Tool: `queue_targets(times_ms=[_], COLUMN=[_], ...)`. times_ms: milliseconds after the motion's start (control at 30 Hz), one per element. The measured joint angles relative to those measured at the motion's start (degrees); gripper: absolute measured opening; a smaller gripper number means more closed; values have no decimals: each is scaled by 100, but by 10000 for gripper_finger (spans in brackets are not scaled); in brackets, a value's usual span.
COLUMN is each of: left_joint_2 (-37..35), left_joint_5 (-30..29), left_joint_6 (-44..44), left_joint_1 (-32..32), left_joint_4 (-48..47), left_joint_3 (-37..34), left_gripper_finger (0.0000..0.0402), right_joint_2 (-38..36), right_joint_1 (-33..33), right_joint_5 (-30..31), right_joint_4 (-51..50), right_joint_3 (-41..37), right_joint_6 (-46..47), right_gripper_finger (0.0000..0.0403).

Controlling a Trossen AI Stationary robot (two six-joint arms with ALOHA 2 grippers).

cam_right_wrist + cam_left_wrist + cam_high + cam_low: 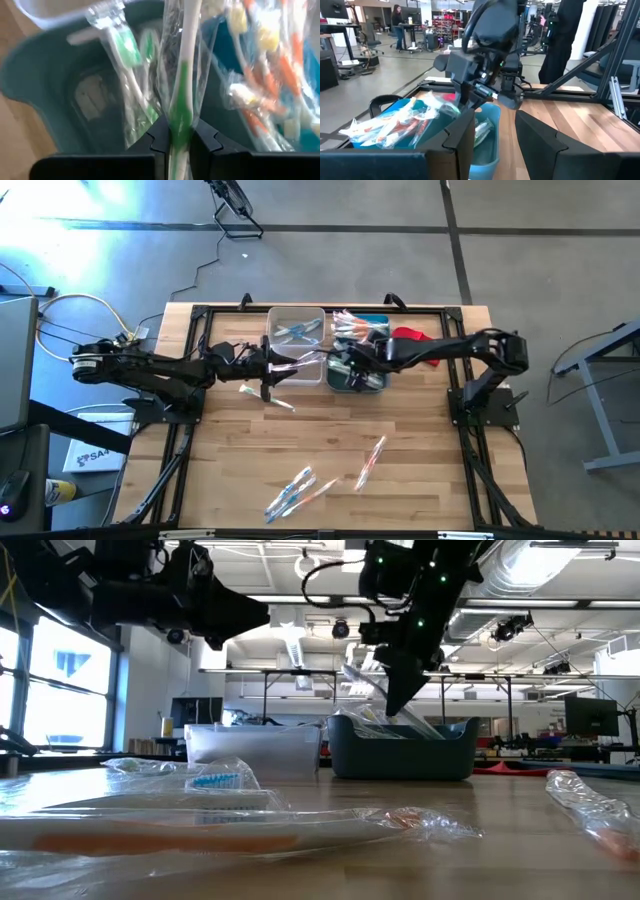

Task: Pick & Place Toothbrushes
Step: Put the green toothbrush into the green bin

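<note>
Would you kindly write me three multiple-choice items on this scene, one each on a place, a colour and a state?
1. Where is the right gripper?
A. over the blue bin
B. over the loose toothbrushes at the table's near edge
C. off the table

2. What colour is the accent on the toothbrush between the right gripper's fingers?
A. orange
B. green
C. pink

3. How do the left gripper's fingers stand?
A. shut on a toothbrush
B. shut on the clear bin
C. apart, with nothing between them

Answers: 1 A, the high view shows the right arm reaching over the blue bin. 2 B, the right wrist view shows a green handle pinched between the fingers. 3 C, the left wrist view shows an empty gap between the fingers.
</note>
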Motion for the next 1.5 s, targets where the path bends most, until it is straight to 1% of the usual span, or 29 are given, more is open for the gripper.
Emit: queue_targets(times_ms=[133, 533, 600, 800, 933, 1033, 1167, 1300, 1500], left_joint_2=[2, 2, 2, 4, 4, 4, 4, 4, 4], left_joint_5=[0, 2, 2, 2, 2, 2, 2, 2, 2], left_joint_6=[4, 6, 4, 4, 4, 4, 4, 2, 0], left_joint_1=[0, 0, 0, 0, 2, 2, 2, 2, 2], left_joint_4=[-81, -86, -100, -122, -122, -122, -120, -120, -122], left_joint_3=[0, 0, 0, 0, 0, 0, 0, 0, 0], left_gripper_finger=[138, 138, 138, 138, 138, 138, 138, 138, 138], right_joint_2=[121, 302, 303, 295, 247, 52, -261, -675, -1250], right_joint_1=[-108, -292, -291, -269, -250, -230, -181, -70, 101], right_joint_5=[-268, -998, -984, -585, -605, -789, -1243, -1557, -1640], right_joint_4=[-142, -415, -415, -418, -436, -441, -400, -403, -366], right_joint_3=[-2, -4, -9, -7, -7, -7, -7, -2, -2], right_joint_6=[142, 99, -34, -489, -512, -522, -476, -461, -441], right_gripper_finger=[31, 35, 52, 131, 176, 192, 192, 179, 150])
